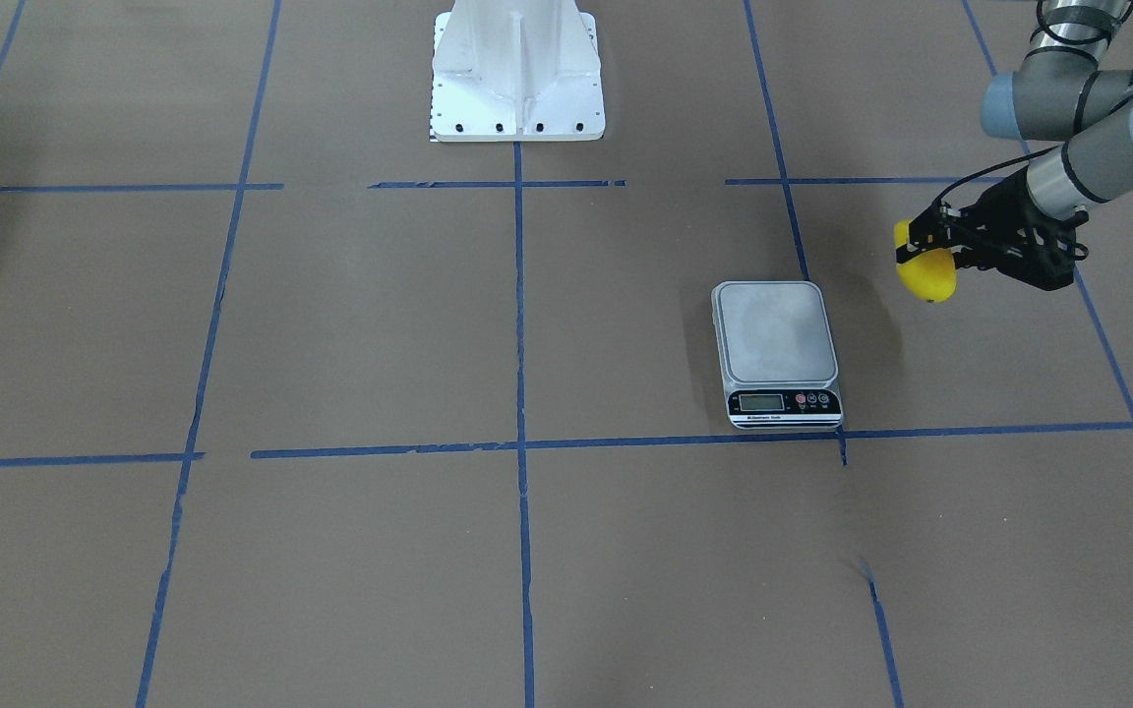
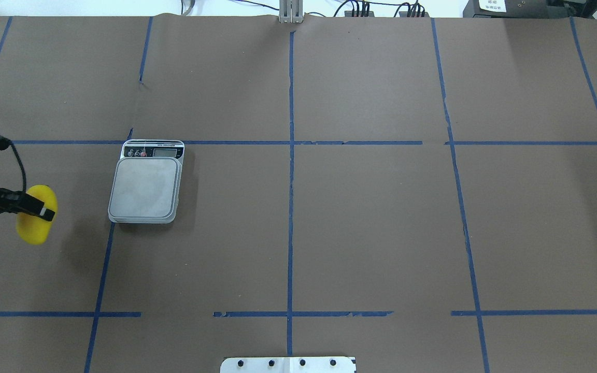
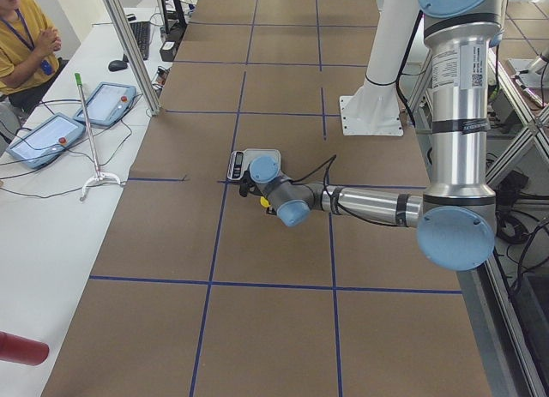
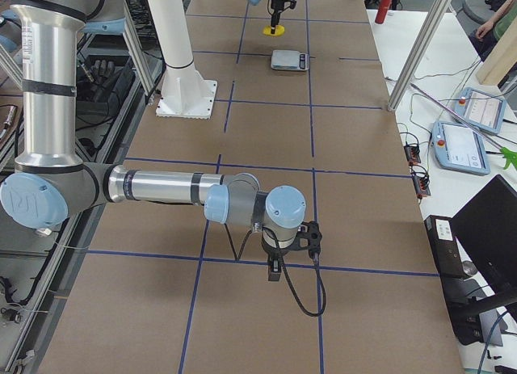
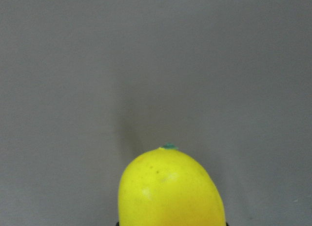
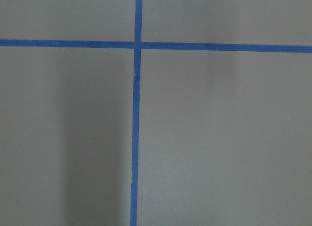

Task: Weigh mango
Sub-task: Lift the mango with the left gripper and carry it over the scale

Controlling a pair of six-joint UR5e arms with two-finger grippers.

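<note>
Overhead exterior, mango [image 2: 30,231] clamped in left gripper [image 2: 40,210], above table [image 2: 381,233], beside scale [image 2: 145,187]

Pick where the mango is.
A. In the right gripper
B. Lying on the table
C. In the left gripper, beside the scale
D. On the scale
C: the left gripper is shut on the mango, off to the side of the scale, whose platform is bare.
</note>
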